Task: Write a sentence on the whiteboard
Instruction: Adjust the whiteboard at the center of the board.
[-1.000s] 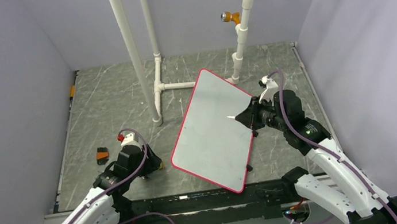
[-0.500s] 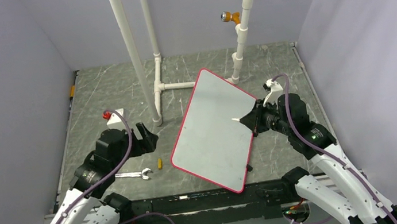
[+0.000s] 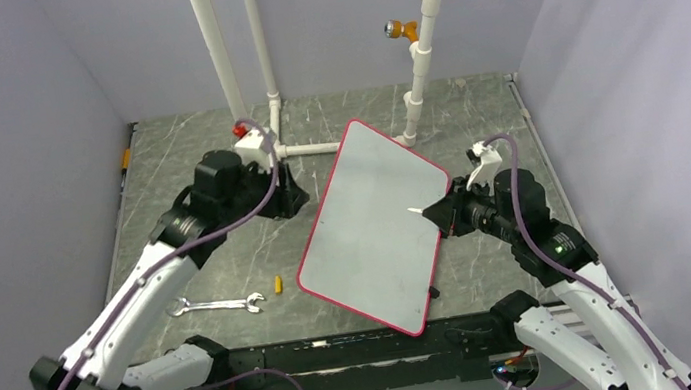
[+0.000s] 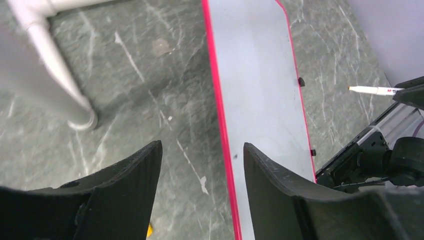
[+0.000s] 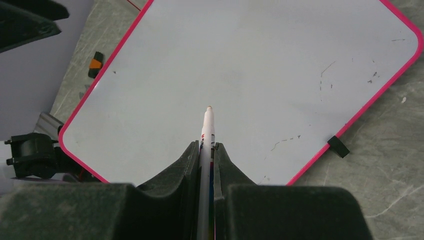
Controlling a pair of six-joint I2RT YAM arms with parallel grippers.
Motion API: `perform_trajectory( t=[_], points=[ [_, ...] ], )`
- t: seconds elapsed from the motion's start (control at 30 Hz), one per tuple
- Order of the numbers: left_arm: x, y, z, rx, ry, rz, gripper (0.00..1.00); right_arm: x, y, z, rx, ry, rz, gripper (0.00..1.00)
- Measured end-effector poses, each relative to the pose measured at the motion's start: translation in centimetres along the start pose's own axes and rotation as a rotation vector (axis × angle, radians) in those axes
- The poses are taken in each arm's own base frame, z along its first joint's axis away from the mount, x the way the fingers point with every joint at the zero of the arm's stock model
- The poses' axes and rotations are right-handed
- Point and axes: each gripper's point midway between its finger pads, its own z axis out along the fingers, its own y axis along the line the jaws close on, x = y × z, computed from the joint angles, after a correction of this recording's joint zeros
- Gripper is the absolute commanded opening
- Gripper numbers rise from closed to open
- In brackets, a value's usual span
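Right gripper is clamped on a marker. Barrel print is too small to read. Tip points left over the whiteboard; contact unclear. Whiteboard's long axis runs near-to-far, far end leaning right; its face shows only faint scuffs. Left gripper has jaws apart, empty, above the far-left edge.

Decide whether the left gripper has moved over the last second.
Yes. The left gripper has swung from the near left of the table toward the back, ending beside the white pipe frame.
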Motion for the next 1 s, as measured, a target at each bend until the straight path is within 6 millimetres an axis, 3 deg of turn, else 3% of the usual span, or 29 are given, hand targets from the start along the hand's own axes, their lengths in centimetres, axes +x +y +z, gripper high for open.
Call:
perform_trajectory(
  t=[0.33, 0.67, 1.0],
  points=[
    [-1.7, -1.3, 6.6, 0.085, 0.075, 0.028, 0.55, -0.6, 0.5, -0.9, -0.009, -0.020, -0.004, 0.00],
    [-0.8, -1.0, 13.0, 0.119, 0.182, 0.054, 0.41, -0.5, 0.5, -1.1, -0.006, -0.014, -0.003, 0.00],
    [-0.4, -2.3, 16.9, 0.167, 0.241, 0.097, 0.37, -0.8, 0.3, -1.5, 0.014, -0.018, -0.011, 0.00]
  ],
)
